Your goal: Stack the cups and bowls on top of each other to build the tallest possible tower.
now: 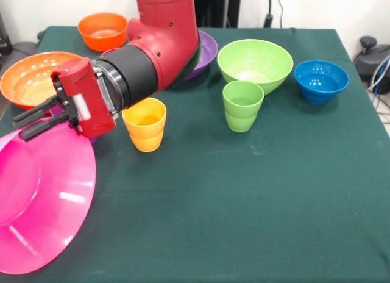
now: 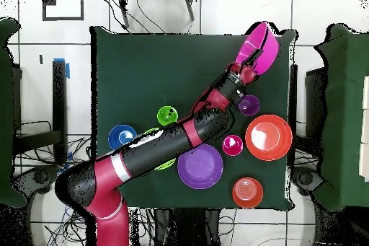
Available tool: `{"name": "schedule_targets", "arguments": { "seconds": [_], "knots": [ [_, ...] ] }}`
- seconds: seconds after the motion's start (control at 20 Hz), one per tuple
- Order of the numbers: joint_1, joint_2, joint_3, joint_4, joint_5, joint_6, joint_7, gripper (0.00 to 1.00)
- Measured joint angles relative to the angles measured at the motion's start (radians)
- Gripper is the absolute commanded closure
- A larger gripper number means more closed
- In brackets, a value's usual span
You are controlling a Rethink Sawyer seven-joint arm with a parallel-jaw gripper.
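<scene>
My gripper (image 1: 20,128) is shut on the rim of the largest pink bowl (image 1: 42,204), which hangs tilted above the table's left front corner. In the overhead view the gripper (image 2: 247,63) and the pink bowl (image 2: 263,45) show at the top right. The yellow cup (image 1: 144,123) stands just right of the gripper and the green cup (image 1: 243,105) stands mid-table. The purple cup (image 2: 249,104) and red cup (image 2: 232,144) are mostly hidden behind the arm in the front view. The large orange bowl (image 1: 27,75) sits behind the gripper.
The small orange bowl (image 1: 102,30), purple bowl (image 1: 207,51), lime green bowl (image 1: 255,63) and small blue bowl (image 1: 321,80) sit along the far side. The arm (image 1: 158,51) reaches across the purple bowl. The green cloth (image 1: 244,204) is bare in front.
</scene>
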Motion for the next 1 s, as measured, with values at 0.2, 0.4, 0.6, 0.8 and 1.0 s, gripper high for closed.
{"name": "schedule_targets", "arguments": {
  "seconds": [0.2,0.4,0.6,0.8,1.0],
  "knots": [
    [0.000,-0.050,0.023,-0.006,-0.176,-0.022,0.000,1.00],
    [0.000,-0.078,0.046,-0.007,-0.259,-0.058,0.000,1.00],
    [0.003,-0.121,0.084,-0.006,-0.364,-0.129,0.000,1.00],
    [0.015,-0.178,0.138,0.003,-0.464,-0.224,0.000,1.00],
    [0.033,-0.223,0.184,0.026,-0.522,-0.285,0.000,1.00]
  ]
}}
